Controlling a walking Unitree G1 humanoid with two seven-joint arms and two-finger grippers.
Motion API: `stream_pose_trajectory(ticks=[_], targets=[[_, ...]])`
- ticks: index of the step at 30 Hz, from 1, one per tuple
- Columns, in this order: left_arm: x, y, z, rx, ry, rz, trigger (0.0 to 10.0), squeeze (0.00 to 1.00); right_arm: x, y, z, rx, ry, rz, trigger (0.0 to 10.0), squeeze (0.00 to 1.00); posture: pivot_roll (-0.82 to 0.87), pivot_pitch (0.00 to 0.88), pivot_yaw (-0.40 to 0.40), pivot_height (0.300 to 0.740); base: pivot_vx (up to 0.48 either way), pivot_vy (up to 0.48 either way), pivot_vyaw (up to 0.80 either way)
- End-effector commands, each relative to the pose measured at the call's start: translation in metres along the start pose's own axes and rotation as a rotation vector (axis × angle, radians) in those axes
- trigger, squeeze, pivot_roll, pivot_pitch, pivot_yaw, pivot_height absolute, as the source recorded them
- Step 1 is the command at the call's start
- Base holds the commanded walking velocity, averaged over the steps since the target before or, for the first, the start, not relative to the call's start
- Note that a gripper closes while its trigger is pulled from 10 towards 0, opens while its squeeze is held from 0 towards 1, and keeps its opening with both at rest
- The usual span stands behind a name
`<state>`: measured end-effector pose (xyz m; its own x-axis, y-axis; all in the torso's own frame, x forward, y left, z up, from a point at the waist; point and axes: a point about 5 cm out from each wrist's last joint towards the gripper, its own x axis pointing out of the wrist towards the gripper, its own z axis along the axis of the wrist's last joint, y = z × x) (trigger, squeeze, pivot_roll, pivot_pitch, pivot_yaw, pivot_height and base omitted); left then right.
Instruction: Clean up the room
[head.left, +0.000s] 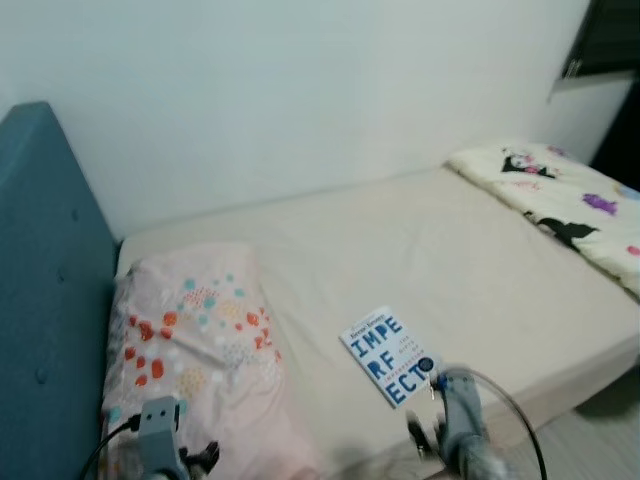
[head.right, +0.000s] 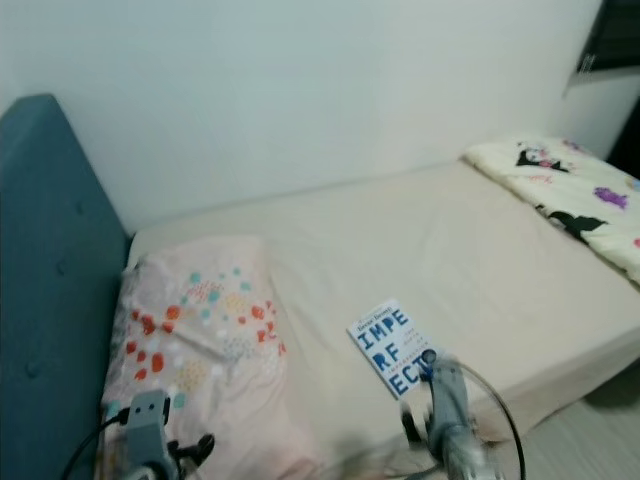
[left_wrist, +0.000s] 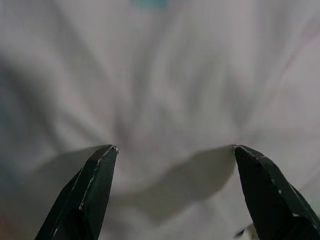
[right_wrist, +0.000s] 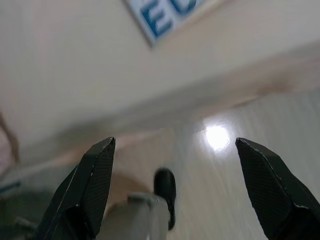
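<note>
A: White paperback book with blue block lettering (head.left: 386, 355), head view: flat on the beige fitted sheet of the bed (head.left: 440, 250), near its front edge, beside the floral pink pillow (head.left: 195, 340).

B: Risk?

A: A push could slide it off that edge, in my judgement.

B: Left wrist view?

A: Left gripper (left_wrist: 175, 150) spread wide, empty, over pillow fabric.

B: Right wrist view?

A: Right gripper (right_wrist: 175, 142) wide, empty, over the bed edge; book corner ahead.

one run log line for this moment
scene: white-and-blue book flat on beige bed | left gripper: open over spotted pink pillow | right gripper: open, near bed edge
</note>
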<state>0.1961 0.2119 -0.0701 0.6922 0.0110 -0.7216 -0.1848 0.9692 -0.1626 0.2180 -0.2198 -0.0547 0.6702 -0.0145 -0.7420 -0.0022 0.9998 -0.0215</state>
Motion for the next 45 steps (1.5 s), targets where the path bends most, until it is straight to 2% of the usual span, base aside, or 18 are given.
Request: stream_pose_trajectory(ticks=[1,4,11,20,26,29,45], targets=[[-0.001,0.0,-0.006,0.02,0.034,0.006,10.0,0.0,0.0,0.0,0.0,-0.006,-0.013,0.001,10.0,0.0,0.02,0.0,-0.015,0.73,0.0,-0.48,0.8],[-0.001,0.0,-0.009,0.031,0.048,0.003,10.0,0.0,-0.001,-0.001,-0.006,0.004,-0.003,-0.006,10.0,0.0,0.01,0.0,-0.011,0.73,0.0,-0.48,0.8],[-0.002,0.0,-0.011,0.056,0.059,-0.002,10.0,0.0,-0.002,-0.004,-0.016,0.001,0.043,-0.056,10.0,0.0,0.01,0.0,-0.005,0.73,0.0,-0.48,0.0],[-0.002,0.001,-0.011,0.069,0.067,-0.006,10.0,0.0,-0.002,0.0,-0.02,0.045,0.044,-0.022,10.0,0.0,0.01,0.0,-0.002,0.73,0.0,-0.48,0.0],[-0.002,0.0,-0.013,0.081,0.081,-0.008,10.0,0.0,-0.003,-0.002,-0.024,0.055,0.052,-0.046,10.0,0.0,0.01,0.0,-0.003,0.73,0.0,-0.48,0.8],[-0.002,-0.001,-0.015,0.093,0.091,-0.014,10.0,0.0,-0.003,0.0,-0.028,0.072,0.071,-0.048,10.0,0.0,0.01,0.0,-0.003,0.73,0.0,-0.48,0.0],[-0.004,0.0,-0.021,0.118,0.127,-0.01,10.0,0.0,-0.002,-0.001,-0.022,0.081,0.053,-0.038,10.0,0.0,0.01,0.0,-0.008,0.73,0.0,-0.48,0.0]])
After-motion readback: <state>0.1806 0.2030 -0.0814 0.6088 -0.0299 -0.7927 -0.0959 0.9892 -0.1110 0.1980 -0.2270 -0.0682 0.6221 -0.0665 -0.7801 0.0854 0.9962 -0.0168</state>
